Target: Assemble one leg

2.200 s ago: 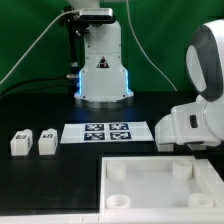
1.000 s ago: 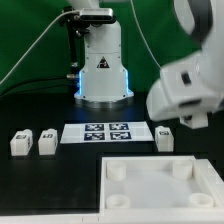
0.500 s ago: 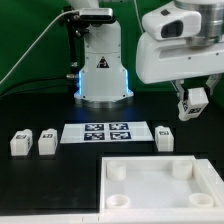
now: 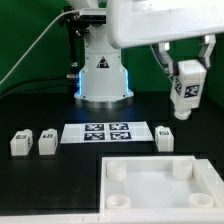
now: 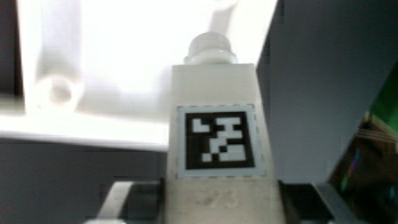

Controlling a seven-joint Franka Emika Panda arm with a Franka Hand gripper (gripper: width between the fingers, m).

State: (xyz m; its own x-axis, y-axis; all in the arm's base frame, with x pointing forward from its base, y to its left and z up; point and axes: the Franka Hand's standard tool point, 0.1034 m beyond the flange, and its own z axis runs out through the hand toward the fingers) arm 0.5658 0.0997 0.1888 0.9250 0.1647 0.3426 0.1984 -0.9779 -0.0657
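- The gripper (image 4: 185,70) is closed on 1 leg (image 4: 187,92) and holds it in the air, high above the black table (image 4: 40,112), toward the exterior view's right. The post hangs slightly tilted. In the wrist view it sits between the 2 fingers (image 5: 128,200), clamped near 1 end.
- Slipping or twisting is the first risk. The leg looks like smooth, hard white plastic with flat faces. Only a short stretch of it is gripped, so a quick swing could turn it in the grasp.
- A missed socket is the second risk. The free end carries a narrower rounded peg (image 5: 210,45); it is too blurred to tell whether it is threaded. The large white tray (image 4: 205,195) has round corner sockets (image 4: 117,172) with raised rims. If the tilt is not corrected, the peg could catch a rim and jam or skid off.
- Collision is the third risk. A second leg (image 4: 165,138) lies on the table just beside the end of the marker board (image 4: 107,132). It is roughly under the held one, so a low pass could shove it.
- A third leg (image 4: 20,143) and a fourth leg (image 4: 46,141) lie well apart at the exterior view's left, out of harm's way.
- Each leg is a small rectangular block bearing a square black-and-white tag (image 5: 217,138). The tray is matte, thick-walled and square-cornered.
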